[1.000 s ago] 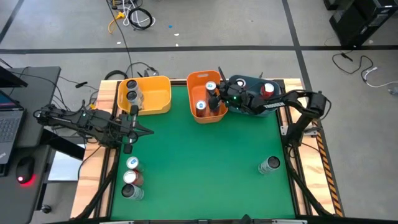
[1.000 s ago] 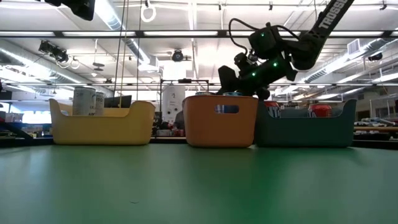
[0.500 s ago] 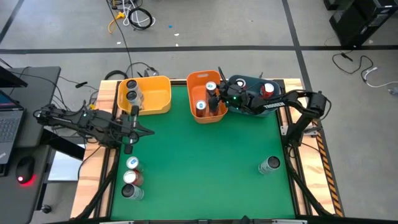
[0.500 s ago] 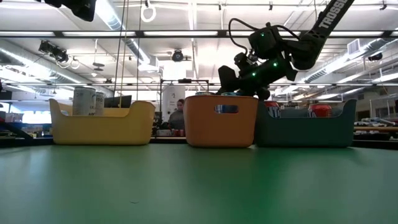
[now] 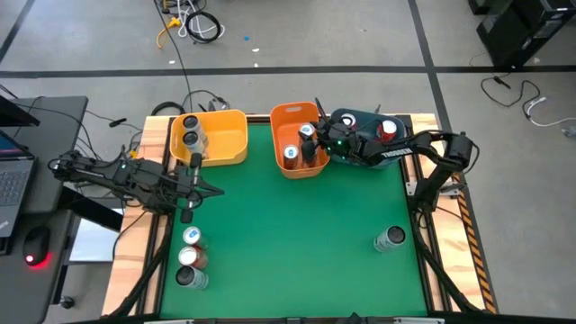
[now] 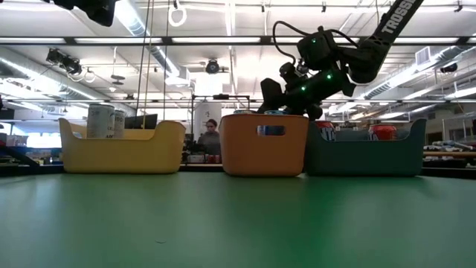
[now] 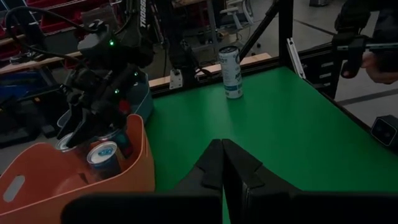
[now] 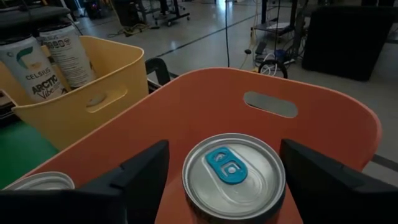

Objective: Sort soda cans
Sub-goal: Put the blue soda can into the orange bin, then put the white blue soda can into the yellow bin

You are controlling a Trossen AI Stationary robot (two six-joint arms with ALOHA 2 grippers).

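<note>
My right gripper is open over the orange bin, slanting down, and its fingers stand on either side of an upright soda can with a silver top and blue tab. A second can stands in the same bin. My left gripper is shut and empty. It hovers near the table's left edge, below the yellow bin. Three cans stand near the left front corner and one near the right edge. My right gripper's far-side finger stands right against the side of the blue-tab can, and I cannot tell whether it touches. The other finger is clear of the can, with orange bin wall showing between them.
The yellow bin holds two tall white cans. The dark blue bin, right of the orange one, holds a red can. The three bins line the far edge. The green mat's middle is bare. A person stands beyond the table.
</note>
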